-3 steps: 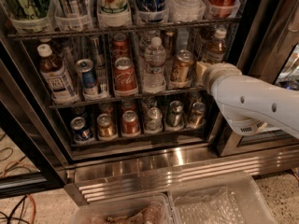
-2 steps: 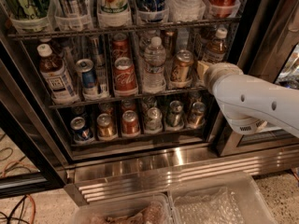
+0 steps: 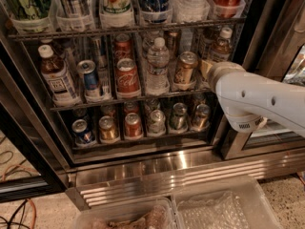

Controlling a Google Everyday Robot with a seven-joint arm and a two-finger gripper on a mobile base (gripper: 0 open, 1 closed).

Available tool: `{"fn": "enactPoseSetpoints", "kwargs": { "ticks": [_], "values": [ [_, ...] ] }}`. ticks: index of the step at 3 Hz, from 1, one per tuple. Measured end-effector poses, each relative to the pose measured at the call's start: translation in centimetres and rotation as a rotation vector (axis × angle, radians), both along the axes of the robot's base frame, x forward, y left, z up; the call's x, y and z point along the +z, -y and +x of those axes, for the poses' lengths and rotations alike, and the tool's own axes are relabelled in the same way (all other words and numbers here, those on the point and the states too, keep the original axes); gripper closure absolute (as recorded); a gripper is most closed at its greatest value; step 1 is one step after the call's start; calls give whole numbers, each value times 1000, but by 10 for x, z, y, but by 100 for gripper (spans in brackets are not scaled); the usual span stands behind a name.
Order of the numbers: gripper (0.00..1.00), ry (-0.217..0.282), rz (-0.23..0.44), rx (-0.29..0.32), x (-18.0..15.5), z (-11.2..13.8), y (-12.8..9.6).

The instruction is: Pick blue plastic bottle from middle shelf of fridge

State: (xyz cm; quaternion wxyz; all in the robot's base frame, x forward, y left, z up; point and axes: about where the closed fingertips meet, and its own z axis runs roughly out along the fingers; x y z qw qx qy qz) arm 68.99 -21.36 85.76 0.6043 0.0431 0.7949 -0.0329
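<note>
The fridge (image 3: pixel 157 173) stands open, with wire racks and a ribbed steel base. On the middle shelf (image 3: pixel 128 98) a blue plastic bottle (image 3: pixel 220 46) with a white cap and brown drink stands at the right end. Its lower part is hidden behind my arm. A similar bottle (image 3: pixel 56 76) with a pale blue-white label stands at the left end. My gripper (image 3: pixel 207 69) is at the right end of the middle shelf, just below and in front of the right bottle. My white arm (image 3: pixel 257 99) covers most of it.
The middle shelf also holds a clear ribbed water bottle (image 3: pixel 157 66), a red can (image 3: pixel 127 76), a blue can (image 3: pixel 90 80) and a bronze can (image 3: pixel 185 68). Short cans fill the lower rack (image 3: pixel 143 123). Tall bottles stand on the top rack. Two clear bins (image 3: pixel 214 209) sit on the floor in front.
</note>
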Motion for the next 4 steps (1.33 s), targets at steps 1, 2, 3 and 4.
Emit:
{"fn": "enactPoseSetpoints", "kwargs": {
  "ticks": [1,2,3,4],
  "values": [
    [42,5,7,1,3,7,-3],
    [61,-1,10,9,1,12,-8],
    [84,-10,3,17,-3,13,-12],
    [100,-24,-2,25,-5,14,-14]
  ]
}}
